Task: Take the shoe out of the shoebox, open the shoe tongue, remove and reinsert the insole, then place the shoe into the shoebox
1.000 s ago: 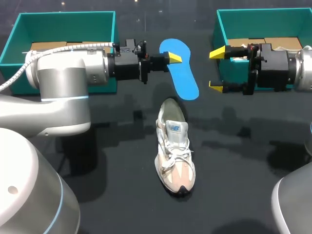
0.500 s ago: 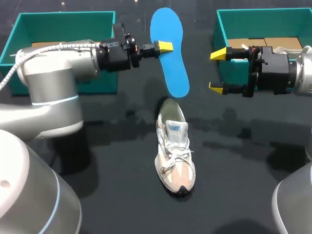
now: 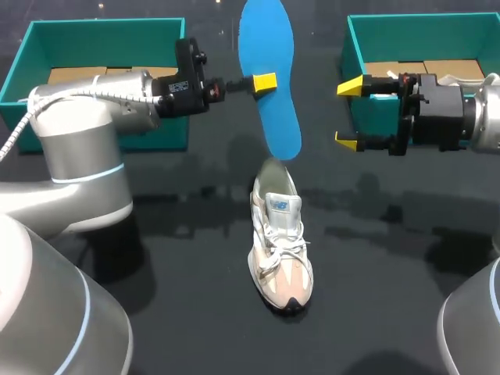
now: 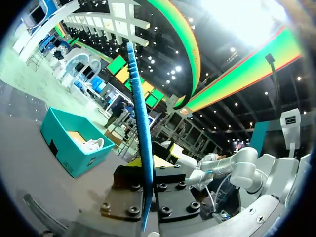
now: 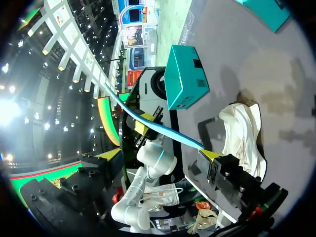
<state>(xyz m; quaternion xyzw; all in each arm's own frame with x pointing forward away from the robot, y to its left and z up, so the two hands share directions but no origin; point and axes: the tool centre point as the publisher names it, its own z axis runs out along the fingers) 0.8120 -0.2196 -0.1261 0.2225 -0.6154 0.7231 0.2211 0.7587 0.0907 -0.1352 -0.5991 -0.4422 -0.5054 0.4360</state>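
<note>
A beige and white sneaker [image 3: 280, 246] lies on the black table, toe toward the near edge; it also shows in the right wrist view [image 5: 243, 132]. My left gripper [image 3: 264, 81] is shut on the blue insole [image 3: 272, 70], which it holds in the air on edge, its lower end just above the shoe's heel. The left wrist view shows the insole [image 4: 138, 123] edge-on between its fingers [image 4: 146, 165]. To the right of the insole, my right gripper [image 3: 349, 113] stands open and empty. In its own view [image 5: 163, 154] the insole [image 5: 148, 124] is ahead of it.
A teal shoebox [image 3: 94, 35] stands at the back left behind my left arm. A second teal box [image 3: 422, 30] at the back right has something white inside [image 4: 92, 144]. The black table surface [image 3: 172, 297] lies around the shoe.
My left gripper has risen and turned, swinging the insole from being held a little lower in the air just past the shoe's heel to standing on edge above it. The right arm and the shoe have kept still.
</note>
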